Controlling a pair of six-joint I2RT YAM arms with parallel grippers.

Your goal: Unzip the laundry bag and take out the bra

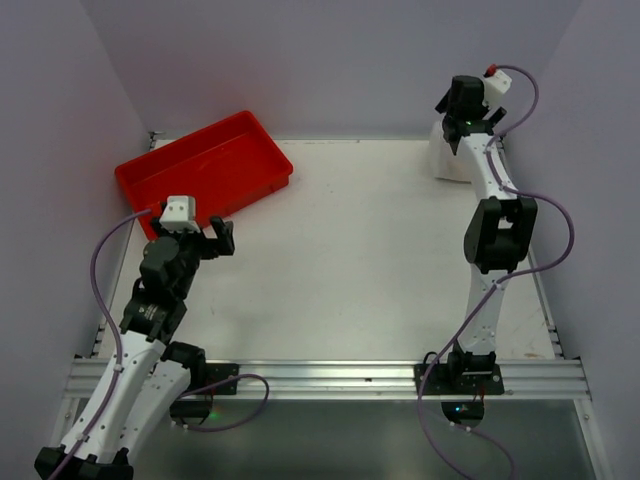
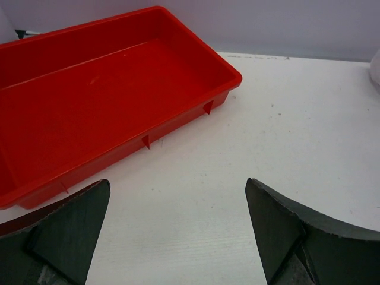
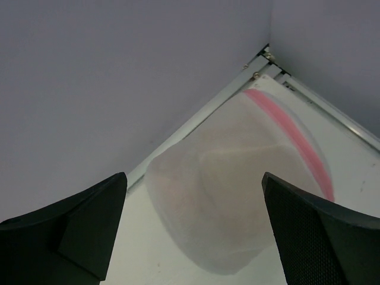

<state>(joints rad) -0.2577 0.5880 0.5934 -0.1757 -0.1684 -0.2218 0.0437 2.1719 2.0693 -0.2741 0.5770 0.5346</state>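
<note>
Right gripper (image 3: 194, 181) hung with its jaws spread wide and nothing between them, nosed toward the far corner. Straight ahead of it, centre of the wrist view, sat the laundry bag (image 3: 231, 202), a pale mesh dome tucked where the two walls met. In the overhead view that was the upper right, just beyond the claw.

The pink zipper rim (image 3: 297, 136) ran down the bag's right side, and I couldn't find the pull tab. The picture was too soft. A faint peach tint showed through the mesh, which I took for the bra (image 3: 190, 196), zipped inside.

I judged the pouch light and floppy. It would crumple under a pinch and skate on the smooth table (image 1: 350, 260). The rim looked the firmest part, so I'd grip there: one claw pinning mesh beside the zipper, the other on the pull. The bra should be soft and springy, and its straps looked likely to snag.

Left gripper (image 2: 178, 187) was open too and empty, just beside the red tray (image 2: 231, 77) at upper left, well apart from the bag.
</note>
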